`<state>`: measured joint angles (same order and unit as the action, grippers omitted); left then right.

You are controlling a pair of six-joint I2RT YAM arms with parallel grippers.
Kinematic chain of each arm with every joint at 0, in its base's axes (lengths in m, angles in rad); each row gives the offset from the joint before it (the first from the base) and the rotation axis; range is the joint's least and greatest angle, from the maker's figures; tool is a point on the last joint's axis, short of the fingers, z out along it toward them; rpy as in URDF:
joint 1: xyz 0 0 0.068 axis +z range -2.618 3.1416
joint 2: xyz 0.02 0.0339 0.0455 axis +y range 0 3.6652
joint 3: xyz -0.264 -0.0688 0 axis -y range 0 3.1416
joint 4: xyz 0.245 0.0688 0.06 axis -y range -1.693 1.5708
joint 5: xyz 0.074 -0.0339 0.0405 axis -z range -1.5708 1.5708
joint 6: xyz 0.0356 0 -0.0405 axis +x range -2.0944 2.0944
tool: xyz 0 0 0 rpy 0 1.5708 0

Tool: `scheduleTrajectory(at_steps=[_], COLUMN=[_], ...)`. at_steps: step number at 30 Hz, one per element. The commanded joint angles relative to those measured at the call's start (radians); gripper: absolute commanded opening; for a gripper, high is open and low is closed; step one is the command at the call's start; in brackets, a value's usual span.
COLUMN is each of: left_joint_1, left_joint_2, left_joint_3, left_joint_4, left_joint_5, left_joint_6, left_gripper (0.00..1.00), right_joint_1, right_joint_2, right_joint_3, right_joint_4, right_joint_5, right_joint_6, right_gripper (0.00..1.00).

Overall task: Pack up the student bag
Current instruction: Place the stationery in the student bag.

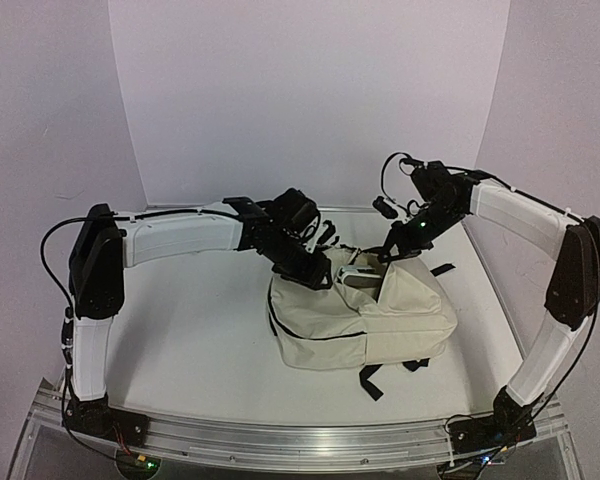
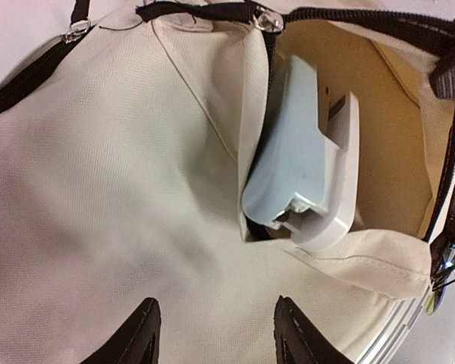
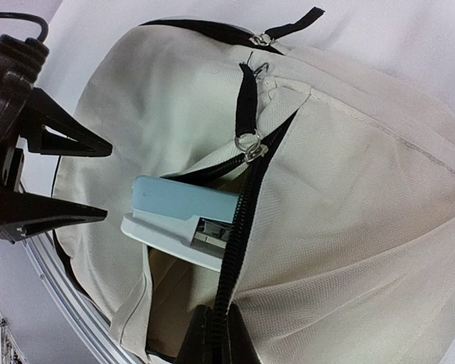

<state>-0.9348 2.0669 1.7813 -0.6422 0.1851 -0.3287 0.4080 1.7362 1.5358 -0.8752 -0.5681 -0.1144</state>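
Cream student bag (image 1: 380, 320) lies on the counter (image 1: 200, 330). At its far end the right hand (image 3: 212, 326) pinches the zipper edge (image 3: 239, 243), holding the pocket (image 2: 387, 152) open around a half-inserted blue stapler (image 2: 303, 167). The left hand (image 2: 212, 307), spread and empty, would best nudge it deeper.

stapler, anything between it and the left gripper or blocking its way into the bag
Nothing visible lies between the open left gripper and the stapler. It sits half inside the unzipped pocket of the student bag, open space beyond; the right gripper pinches the zipper edge.
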Motion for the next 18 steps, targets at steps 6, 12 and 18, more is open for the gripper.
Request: scheduleTrajectory(at_steps=[6, 12, 18], left_joint_1=[0.003, 0.002, 0.002], left_joint_2=[0.087, 0.255, 0.289], left_joint_3=[0.163, 0.361, 0.400], left_joint_4=[0.113, 0.099, 0.131], left_joint_5=[0.024, 0.083, 0.090], left_joint_6=[-0.004, -0.034, -0.058], left_gripper=[0.38, 0.33, 0.34], right_joint_1=[0.000, 0.000, -0.001], right_joint_2=[-0.070, -0.068, -0.063], right_joint_3=[-0.013, -0.013, -0.010], right_joint_4=[0.022, 0.022, 0.022], right_joint_5=[-0.086, -0.105, -0.102], right_joint_6=[-0.012, -0.011, -0.011], right_gripper=[0.00, 0.00, 0.00])
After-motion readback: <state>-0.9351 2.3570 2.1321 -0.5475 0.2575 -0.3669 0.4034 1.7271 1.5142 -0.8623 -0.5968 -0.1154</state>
